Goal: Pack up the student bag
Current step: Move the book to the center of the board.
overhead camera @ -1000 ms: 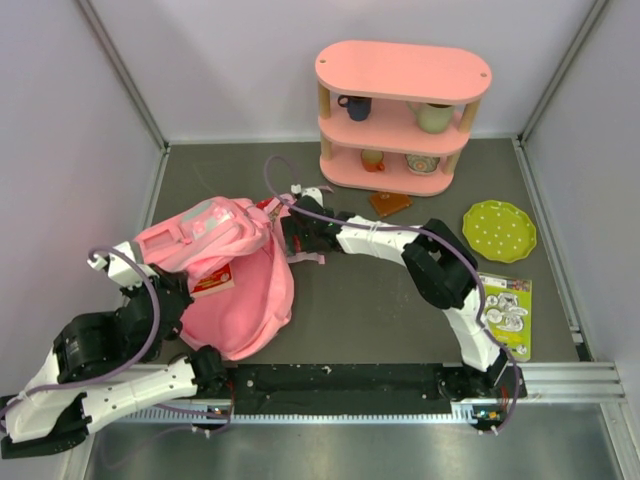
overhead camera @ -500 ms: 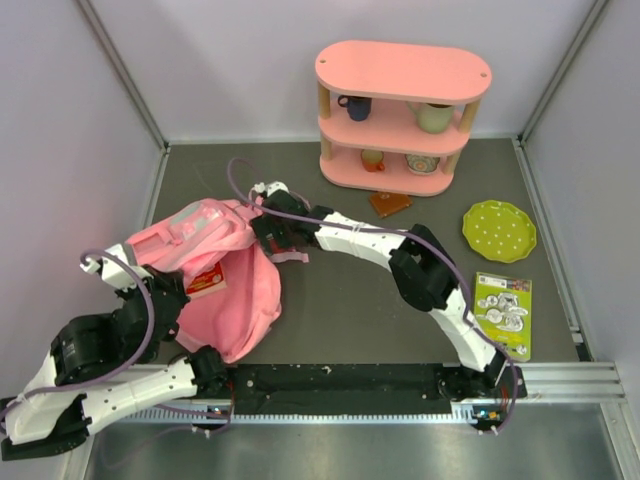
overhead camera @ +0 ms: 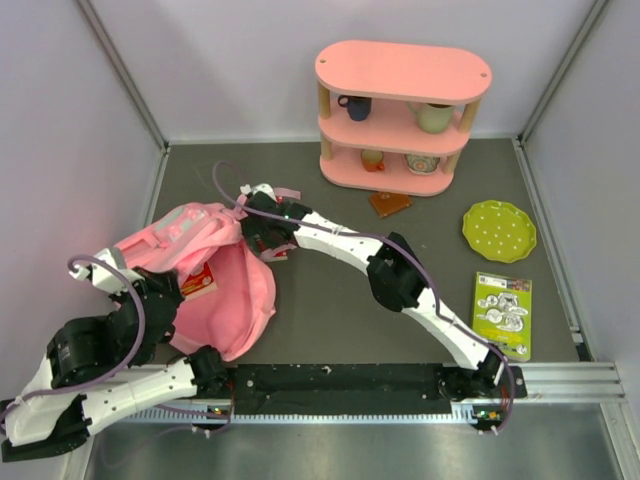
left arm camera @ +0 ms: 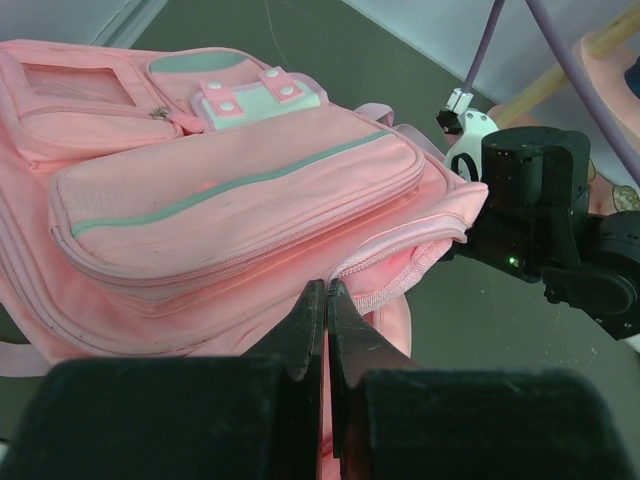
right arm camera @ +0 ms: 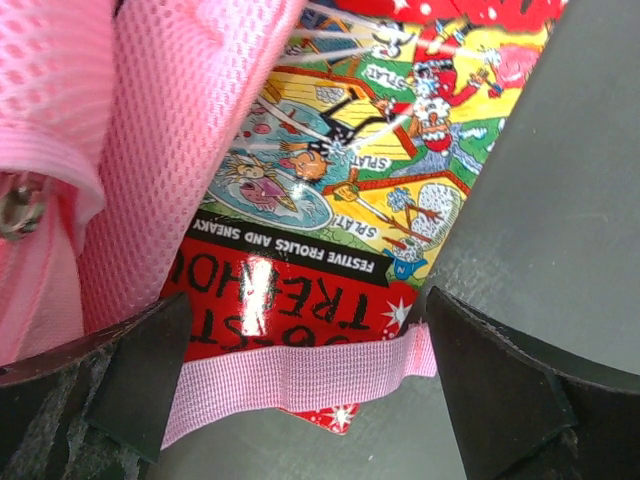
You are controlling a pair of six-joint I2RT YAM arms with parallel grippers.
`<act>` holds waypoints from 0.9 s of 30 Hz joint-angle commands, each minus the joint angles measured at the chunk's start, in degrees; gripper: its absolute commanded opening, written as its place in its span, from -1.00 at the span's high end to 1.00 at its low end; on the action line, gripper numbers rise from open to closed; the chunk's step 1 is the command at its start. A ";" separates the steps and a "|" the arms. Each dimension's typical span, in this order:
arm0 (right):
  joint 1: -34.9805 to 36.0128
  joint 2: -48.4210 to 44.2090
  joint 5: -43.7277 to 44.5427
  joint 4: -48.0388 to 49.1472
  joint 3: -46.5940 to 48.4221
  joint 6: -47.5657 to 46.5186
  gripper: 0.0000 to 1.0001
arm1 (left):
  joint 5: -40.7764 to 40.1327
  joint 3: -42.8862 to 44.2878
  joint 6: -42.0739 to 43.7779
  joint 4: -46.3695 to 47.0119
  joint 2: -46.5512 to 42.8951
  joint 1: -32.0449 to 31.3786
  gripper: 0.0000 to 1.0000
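The student bag, a soft pink backpack, lies at the left of the table with its front pockets facing my left wrist camera. My left gripper is shut on the zip edge of the bag's opening, and in the top view it sits at the bag's left side. My right gripper is at the bag's far right edge and open. Between its fingers lie a glossy red comic book and a pink strap across it. Pink mesh covers the book's left part.
A rigid pink three-tier shelf with cups stands at the back. A small brown square lies in front of it. A green dotted plate and a green sticker sheet lie at the right. Grey walls close in both sides.
The bag has slid slightly left with my left gripper on it. My right arm has reached further left after it, and its jaws opened wider.
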 commanded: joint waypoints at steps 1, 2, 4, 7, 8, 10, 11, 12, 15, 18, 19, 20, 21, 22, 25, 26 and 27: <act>-0.95 6.34 2.32 -13.51 2.41 8.28 -0.98 | -2.03 0.43 1.94 -1.26 -0.55 0.03 1.00; -1.92 6.52 1.52 -15.87 1.88 9.86 -0.98 | -1.77 -0.35 3.08 1.19 -0.64 0.03 1.00; -2.54 5.30 2.65 -16.69 -1.96 11.01 -0.98 | -1.15 -1.15 6.68 3.75 -0.46 0.04 1.00; -3.42 2.75 3.71 -16.60 -6.97 11.71 -0.98 | 1.22 -2.82 14.24 11.21 -0.02 0.03 1.00; -3.77 2.31 3.63 -16.51 -8.13 12.06 -0.98 | 1.92 -3.43 15.73 12.71 0.41 0.03 1.00; -4.65 0.56 4.42 -16.43 -11.63 12.33 -0.98 | 3.24 -3.70 18.20 15.10 0.77 0.03 1.00; -4.83 -0.15 4.50 -16.25 -12.96 12.68 -0.98 | 3.51 -3.79 18.64 15.45 1.21 0.03 1.00; -5.26 -0.68 5.29 -16.08 -14.02 12.77 -0.98 | 3.77 -3.79 19.52 16.06 1.30 0.03 1.00; -5.88 -2.70 5.82 -15.46 -18.59 13.03 -0.98 | 5.96 -4.66 23.20 18.87 1.30 0.03 1.00; -7.20 -6.39 5.30 -11.52 -26.05 13.65 -0.98 | 8.78 -5.81 26.36 22.38 0.86 0.12 1.00; -7.90 -7.18 5.38 -10.81 -29.29 13.74 -0.98 | 9.48 -6.33 27.34 24.92 0.77 0.04 1.00; -8.16 -8.32 5.38 -10.19 -30.54 14.09 -0.98 | 11.58 -7.03 28.31 26.16 0.60 0.03 1.00; -8.34 -9.12 5.73 -9.75 -31.68 14.00 -0.98 | 12.99 -7.48 31.71 28.26 0.59 0.03 1.00; -8.78 -9.91 6.00 -9.14 -34.39 13.91 -0.98 | 14.92 -7.91 33.22 30.02 0.77 0.03 1.00; -9.48 -13.60 5.12 -5.80 -39.84 14.35 -0.98 | 23.09 -9.24 39.46 36.53 2.35 0.03 1.00; -9.40 -14.56 5.29 -4.92 -41.43 14.35 -0.98 | 25.20 -9.50 40.61 39.07 3.92 0.12 1.00; -9.40 -17.36 5.38 -3.43 -43.02 14.53 -0.98 | 29.40 -9.50 42.36 39.88 4.72 0.04 1.00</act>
